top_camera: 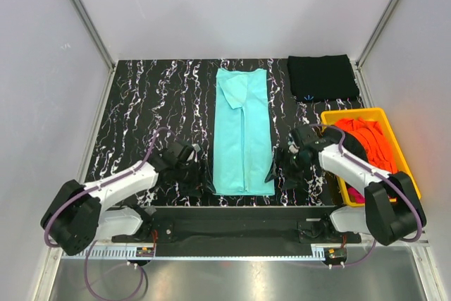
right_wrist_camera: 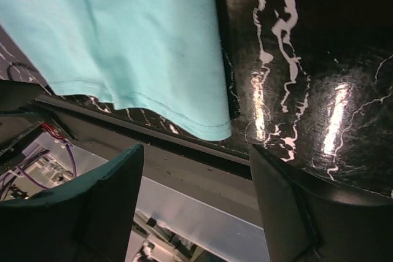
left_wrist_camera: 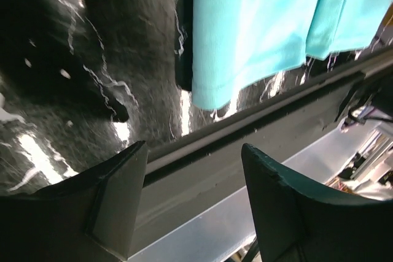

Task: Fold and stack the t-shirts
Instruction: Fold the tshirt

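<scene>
We see the light teal t-shirt (top_camera: 243, 132) flat between our left pincer (left_wrist_camera: 193, 148) and right pincer (right_wrist_camera: 196, 148), both released.

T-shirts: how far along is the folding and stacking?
Done: the black t-shirt is folded at the far right. In hand: the teal t-shirt is a long folded strip, with left gripper and right gripper open by its near end. Left: orange t-shirt and magenta t-shirt in the yellow bin.

Bright, even light from above fills the sharp top view. In both wrist views the glossy table (right_wrist_camera: 331, 108) throws white glare streaks. The teal shirt (left_wrist_camera: 252, 29) looks washed out; the fingers (left_wrist_camera: 116, 200) of the left gripper (left_wrist_camera: 193, 148) are dark and soft-edged.
</scene>
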`<state>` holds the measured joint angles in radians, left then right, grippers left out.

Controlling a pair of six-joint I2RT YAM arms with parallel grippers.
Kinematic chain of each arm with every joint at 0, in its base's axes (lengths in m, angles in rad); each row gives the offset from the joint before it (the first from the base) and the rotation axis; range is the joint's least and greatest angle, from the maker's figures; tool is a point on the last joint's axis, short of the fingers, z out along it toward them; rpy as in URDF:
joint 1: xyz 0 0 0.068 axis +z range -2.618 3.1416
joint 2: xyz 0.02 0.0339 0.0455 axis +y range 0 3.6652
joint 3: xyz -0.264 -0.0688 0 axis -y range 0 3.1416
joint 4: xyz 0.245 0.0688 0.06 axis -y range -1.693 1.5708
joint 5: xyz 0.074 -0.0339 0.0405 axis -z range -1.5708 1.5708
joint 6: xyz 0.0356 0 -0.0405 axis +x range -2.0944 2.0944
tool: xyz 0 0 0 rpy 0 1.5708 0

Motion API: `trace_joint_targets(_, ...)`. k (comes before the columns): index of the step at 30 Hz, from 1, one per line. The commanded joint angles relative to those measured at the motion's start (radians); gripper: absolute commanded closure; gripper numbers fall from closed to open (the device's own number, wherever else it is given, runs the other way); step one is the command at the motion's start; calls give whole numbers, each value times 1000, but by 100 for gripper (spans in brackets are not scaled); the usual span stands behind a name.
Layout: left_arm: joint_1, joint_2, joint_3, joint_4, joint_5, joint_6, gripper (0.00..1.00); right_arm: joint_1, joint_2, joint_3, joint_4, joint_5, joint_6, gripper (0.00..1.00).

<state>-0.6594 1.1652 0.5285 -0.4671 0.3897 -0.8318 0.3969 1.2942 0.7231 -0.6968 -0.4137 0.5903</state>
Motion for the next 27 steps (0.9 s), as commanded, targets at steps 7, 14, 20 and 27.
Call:
trace_joint_targets(7,23,171,54,91,-23,20,32,0,-10,-123,227,-30,143,24)
trace_joint_targets(14,26,202,13,159,-38,-32,35,-3,34,-157,266,-10,149,31)
trace_joint_targets(20,27,215,2,193,-29,-46,39,0,48,-182,306,-17,154,37)
trace_joint_targets(27,27,232,-27,219,-23,-62,44,-1,82,-192,336,-48,160,44)
